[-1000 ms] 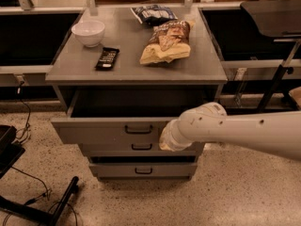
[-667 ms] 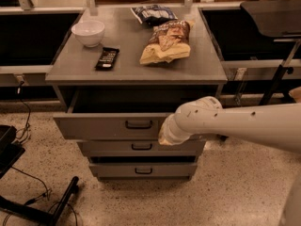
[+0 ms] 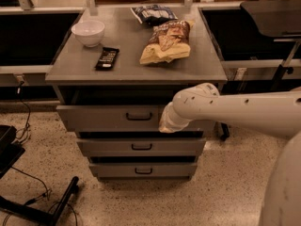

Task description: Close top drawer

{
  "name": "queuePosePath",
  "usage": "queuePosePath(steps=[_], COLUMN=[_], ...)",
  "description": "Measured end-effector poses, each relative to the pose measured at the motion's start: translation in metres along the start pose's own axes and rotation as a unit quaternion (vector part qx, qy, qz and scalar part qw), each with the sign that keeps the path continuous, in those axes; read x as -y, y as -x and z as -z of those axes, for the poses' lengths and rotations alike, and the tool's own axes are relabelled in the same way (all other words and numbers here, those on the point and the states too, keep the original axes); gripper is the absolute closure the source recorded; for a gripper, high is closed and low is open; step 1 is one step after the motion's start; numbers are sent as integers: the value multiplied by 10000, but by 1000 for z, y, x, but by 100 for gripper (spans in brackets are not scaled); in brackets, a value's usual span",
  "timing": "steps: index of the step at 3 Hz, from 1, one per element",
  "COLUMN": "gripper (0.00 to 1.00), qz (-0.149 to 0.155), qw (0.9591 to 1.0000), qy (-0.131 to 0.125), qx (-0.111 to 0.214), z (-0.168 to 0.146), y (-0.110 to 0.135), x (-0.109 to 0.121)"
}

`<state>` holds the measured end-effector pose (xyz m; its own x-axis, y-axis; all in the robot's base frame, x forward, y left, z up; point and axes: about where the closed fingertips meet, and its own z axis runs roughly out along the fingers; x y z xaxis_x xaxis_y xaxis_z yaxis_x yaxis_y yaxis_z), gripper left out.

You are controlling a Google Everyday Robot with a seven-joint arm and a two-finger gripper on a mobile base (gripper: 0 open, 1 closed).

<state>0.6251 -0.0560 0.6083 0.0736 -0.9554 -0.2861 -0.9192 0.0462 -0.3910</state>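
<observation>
Your fingers (image 3: 165, 124), apart or together I cannot tell, meet the top drawer (image 3: 103, 117) with its handle (image 3: 138, 117) beside them, so an off-centre push could jam it.

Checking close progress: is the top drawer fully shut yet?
No: the top drawer front sits out from the cabinet, dark gap above it, with the gripper at its right side.
</observation>
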Motion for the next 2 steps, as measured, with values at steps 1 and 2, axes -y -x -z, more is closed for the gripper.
queuePosePath(steps=[1,2], gripper=[81,58], qz=[-107,-125], qw=[9997,9997], qy=[-213,-210], qx=[-73,-75], z=[9,9], y=[0,-1], x=[18,18])
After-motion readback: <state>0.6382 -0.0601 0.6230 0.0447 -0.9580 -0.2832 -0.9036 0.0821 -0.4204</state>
